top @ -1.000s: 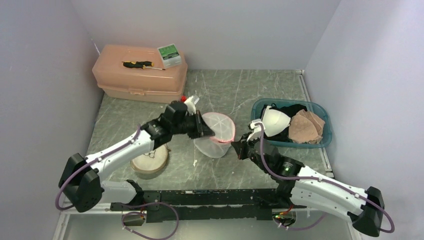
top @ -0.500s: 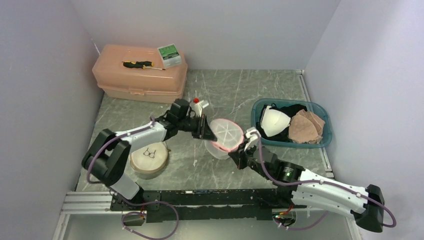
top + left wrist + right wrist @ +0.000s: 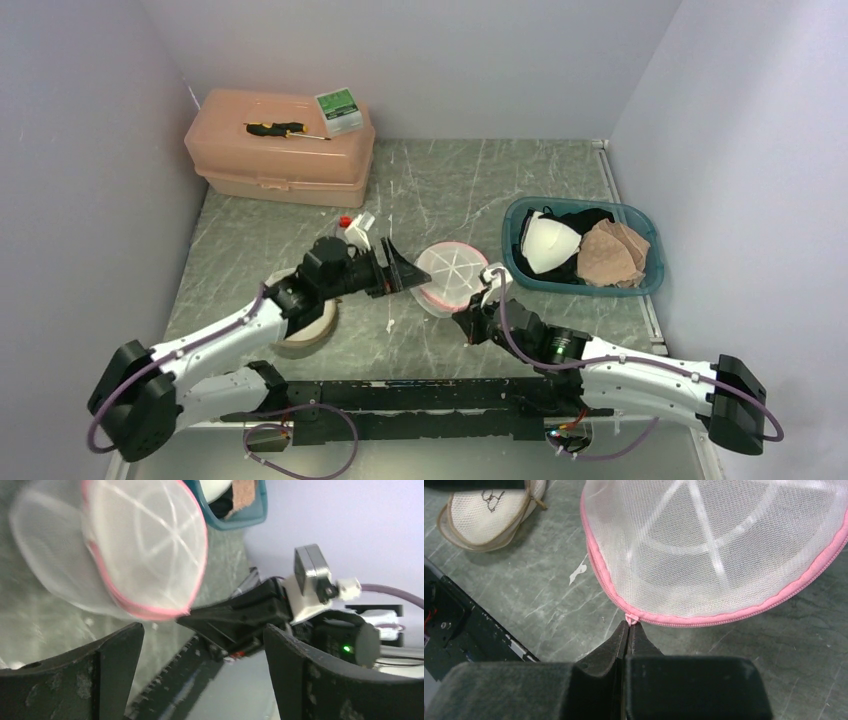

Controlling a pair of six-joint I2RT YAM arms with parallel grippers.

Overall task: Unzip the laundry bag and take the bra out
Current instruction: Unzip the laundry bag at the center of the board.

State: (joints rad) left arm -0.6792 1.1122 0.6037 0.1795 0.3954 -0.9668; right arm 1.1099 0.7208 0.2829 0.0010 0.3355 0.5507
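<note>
The laundry bag (image 3: 452,278) is a white mesh dome with a pink zipper rim, lying mid-table. Its mesh shows only white ribs, so the bag looks empty. My left gripper (image 3: 399,270) stands open just left of the bag, touching nothing. In the left wrist view the bag (image 3: 145,545) sits above and beyond the wide-apart fingers (image 3: 65,675). My right gripper (image 3: 629,626) is shut on the small pink zipper pull (image 3: 631,619) at the bag's (image 3: 719,545) near rim. From above, that gripper (image 3: 460,320) reaches the bag's near edge.
A teal basket (image 3: 645,283) with white, black and tan garments stands right of the bag. A round beige mesh bag (image 3: 312,322) lies under the left arm, also (image 3: 489,512). A peach toolbox (image 3: 280,150) with a screwdriver and a green box sits at the back left.
The left gripper opened, let go of the bag and drew back to the left. The bag shifted right and settled lower. The right gripper stayed shut on the zipper pull.
</note>
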